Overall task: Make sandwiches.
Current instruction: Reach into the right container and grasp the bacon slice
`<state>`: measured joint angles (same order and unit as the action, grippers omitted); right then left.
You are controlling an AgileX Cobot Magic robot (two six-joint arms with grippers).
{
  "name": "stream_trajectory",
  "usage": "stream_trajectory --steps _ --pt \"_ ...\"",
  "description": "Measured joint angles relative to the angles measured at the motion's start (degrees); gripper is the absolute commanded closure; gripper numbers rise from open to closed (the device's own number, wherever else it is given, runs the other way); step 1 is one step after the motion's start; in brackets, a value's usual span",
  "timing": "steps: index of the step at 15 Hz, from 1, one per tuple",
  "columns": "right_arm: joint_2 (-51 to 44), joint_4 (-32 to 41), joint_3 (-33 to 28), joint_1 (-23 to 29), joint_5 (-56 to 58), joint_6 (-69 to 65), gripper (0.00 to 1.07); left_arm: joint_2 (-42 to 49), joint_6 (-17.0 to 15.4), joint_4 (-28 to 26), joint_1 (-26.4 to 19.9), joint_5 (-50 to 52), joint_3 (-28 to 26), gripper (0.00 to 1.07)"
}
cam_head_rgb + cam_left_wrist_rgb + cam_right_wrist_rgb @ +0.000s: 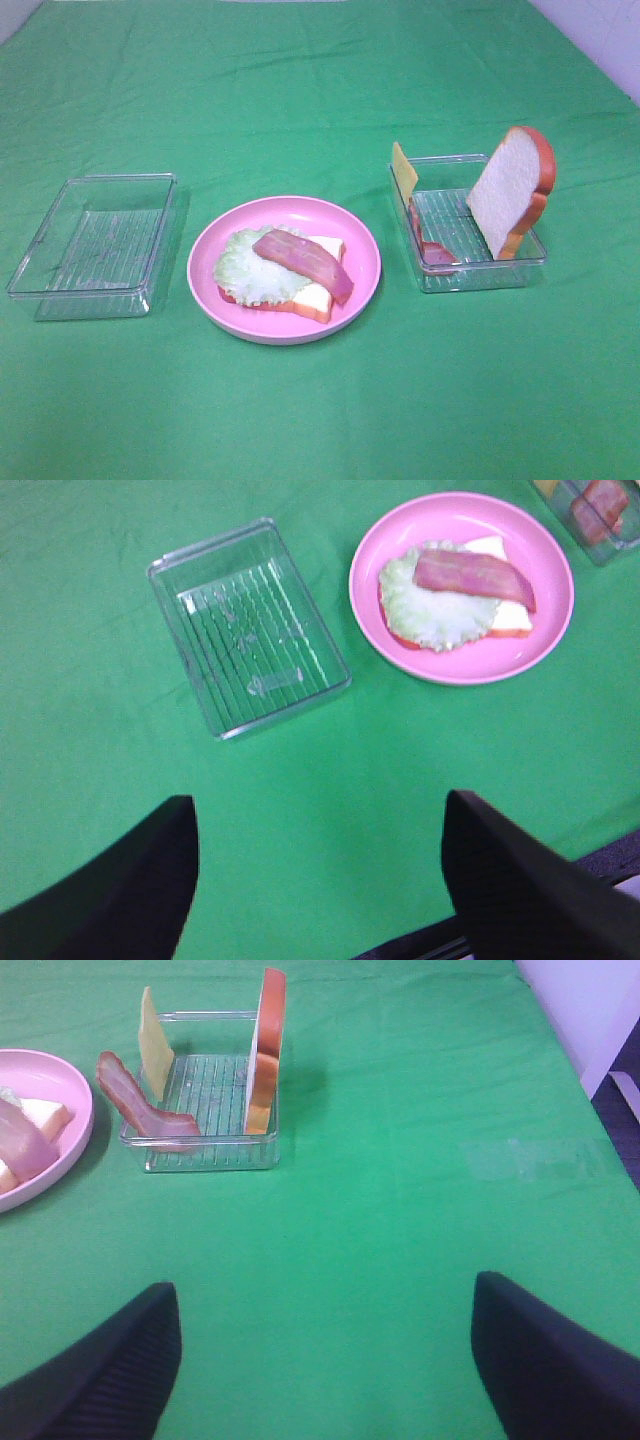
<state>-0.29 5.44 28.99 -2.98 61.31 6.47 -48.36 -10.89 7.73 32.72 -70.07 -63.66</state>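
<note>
A partial sandwich lies on the round pink plate (360,250): a bread slice (322,292) at the bottom, pale green lettuce (245,270) on it, and a pinkish-red bacon strip (305,262) on top. The stack also shows in the left wrist view (460,590). A second bread slice (510,190) leans upright in the right clear tray (480,275), with a yellow cheese square (404,168) and another bacon strip (432,250). Neither gripper shows in the exterior high view. My left gripper (320,880) and right gripper (325,1360) are open and empty, well short of the food.
An empty clear tray (50,285) stands to the left of the plate, also in the left wrist view (335,670). A green cloth covers the table. A pale wall edge (600,40) shows at the far right.
</note>
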Motion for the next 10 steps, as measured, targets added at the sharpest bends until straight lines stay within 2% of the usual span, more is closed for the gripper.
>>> stream_trajectory --steps 1,4,6,7,10 --pt "0.0 0.0 0.0 0.0 0.0 0.0 0.31 2.3 0.2 0.0 0.0 0.0 2.1 0.40" --pt "0.0 0.0 0.0 0.0 0.0 0.0 0.31 16.1 0.9 0.0 0.0 0.0 13.1 0.40" --pt "0.0 0.0 0.0 0.0 0.0 0.0 0.31 22.9 1.0 0.1 0.0 0.6 17.8 0.40" --pt "0.0 0.0 0.0 0.0 0.0 0.0 0.31 31.2 1.0 0.1 0.0 2.6 24.3 0.40" --pt "2.3 0.0 0.3 0.0 -0.6 0.0 0.31 39.6 1.0 0.2 0.0 5.4 30.2 0.40"
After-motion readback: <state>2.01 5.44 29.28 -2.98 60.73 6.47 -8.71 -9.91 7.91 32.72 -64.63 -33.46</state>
